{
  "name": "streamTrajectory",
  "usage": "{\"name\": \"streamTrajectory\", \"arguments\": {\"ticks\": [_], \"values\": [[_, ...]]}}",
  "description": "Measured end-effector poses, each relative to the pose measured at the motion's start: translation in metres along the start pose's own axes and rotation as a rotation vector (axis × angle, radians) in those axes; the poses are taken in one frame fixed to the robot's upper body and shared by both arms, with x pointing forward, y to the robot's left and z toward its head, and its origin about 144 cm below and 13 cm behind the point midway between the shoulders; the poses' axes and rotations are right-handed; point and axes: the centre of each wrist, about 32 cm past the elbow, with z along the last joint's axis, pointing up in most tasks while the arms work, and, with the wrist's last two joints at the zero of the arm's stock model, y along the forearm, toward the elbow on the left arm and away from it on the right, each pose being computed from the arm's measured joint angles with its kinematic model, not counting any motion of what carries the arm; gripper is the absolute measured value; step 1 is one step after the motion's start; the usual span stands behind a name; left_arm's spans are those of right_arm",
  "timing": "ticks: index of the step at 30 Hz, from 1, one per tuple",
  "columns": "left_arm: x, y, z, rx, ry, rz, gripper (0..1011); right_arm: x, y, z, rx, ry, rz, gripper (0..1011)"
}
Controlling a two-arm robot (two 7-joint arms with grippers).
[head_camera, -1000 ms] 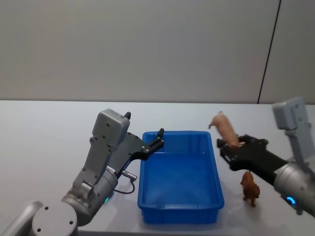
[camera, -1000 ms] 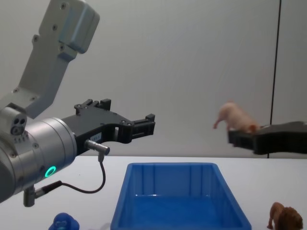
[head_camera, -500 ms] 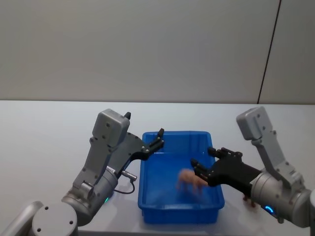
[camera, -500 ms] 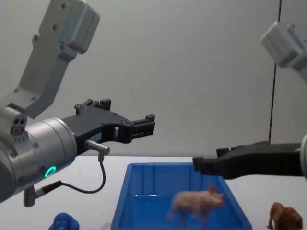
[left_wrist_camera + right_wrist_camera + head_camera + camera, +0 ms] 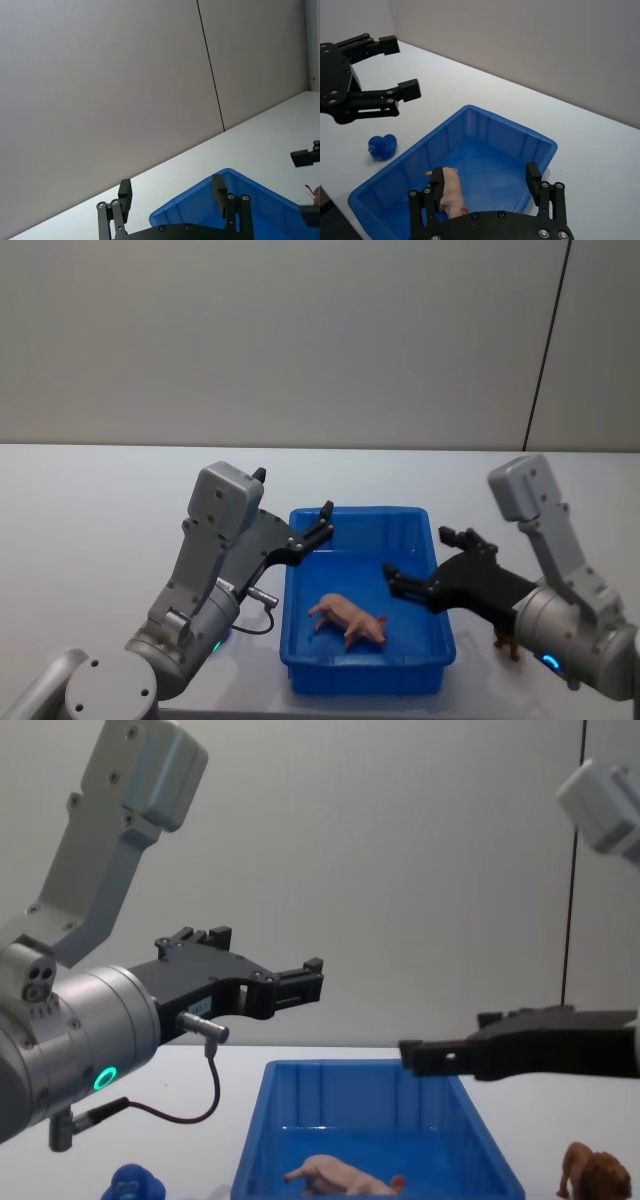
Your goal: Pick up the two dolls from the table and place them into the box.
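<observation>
Head view: white table [image 5: 90,515], grey wall [image 5: 300,340]

This looks like a lab or robot test room rather than a home. A wide, plain white table [image 5: 90,500] stands against a blank grey wall [image 5: 300,340] (smooth matte panels, joined at one dark vertical seam [image 5: 549,340]), all under flat, even indoor light.

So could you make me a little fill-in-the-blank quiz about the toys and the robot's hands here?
1. The toy animal lying in the box is ___ in colour.
2. The lion stands on the table, on the robot's ___ side of the box.
3. The right hand, above the box, has its fingers ___.
Missing words: pink; right; open.
</observation>
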Motion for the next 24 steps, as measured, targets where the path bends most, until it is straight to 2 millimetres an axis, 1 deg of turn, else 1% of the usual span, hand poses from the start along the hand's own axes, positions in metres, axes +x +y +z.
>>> {"name": "streamTrajectory", "arguments": {"ticks": [2,12,24], "values": [[0.000,0.000,0.000,0.000,0.000,0.000,1001,0.002,-0.002,0.000,0.006,0.003,-0.008,1001],[0.000,0.000,0.000,0.000,0.000,0.000,1002,0.021,-0.017,-0.006,0.022,0.027,-0.071,1001],[0.000,0.000,0.000,0.000,0.000,0.000,1002,0.041,-0.040,-0.024,-0.027,0.033,-0.123,1001]]}}
